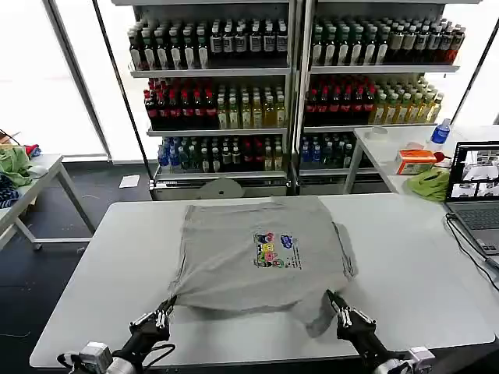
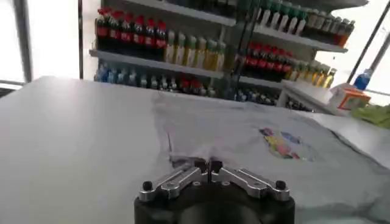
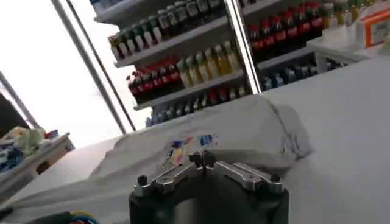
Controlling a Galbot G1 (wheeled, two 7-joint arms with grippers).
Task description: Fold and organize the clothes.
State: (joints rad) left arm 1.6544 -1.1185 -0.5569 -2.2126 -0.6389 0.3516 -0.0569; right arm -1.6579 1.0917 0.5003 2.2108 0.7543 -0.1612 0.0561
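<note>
Left gripper (image 1: 165, 310) and right gripper (image 1: 334, 300) pinching near hem, fingers closed | light grey short-sleeved shirt (image 1: 261, 253) lying partly folded on white table (image 1: 93, 288) | folding remaining.

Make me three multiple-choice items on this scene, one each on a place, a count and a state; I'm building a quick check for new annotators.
1. Where does the grey shirt lie?
A. spread on the white table
B. on the drinks shelf
C. on the floor

2. How many grey shirts lie on that table?
A. three
B. one
C. none

3. How are the left tool and right tool?
A. both wide open
B. one open, one shut
C. both shut at the shirt's near edge

Answers: 1 A, it lies on the tabletop with its near edge lifted; 2 B, a single shirt with a multicoloured print; 3 C, the wrist views show the fingertips meeting.
</note>
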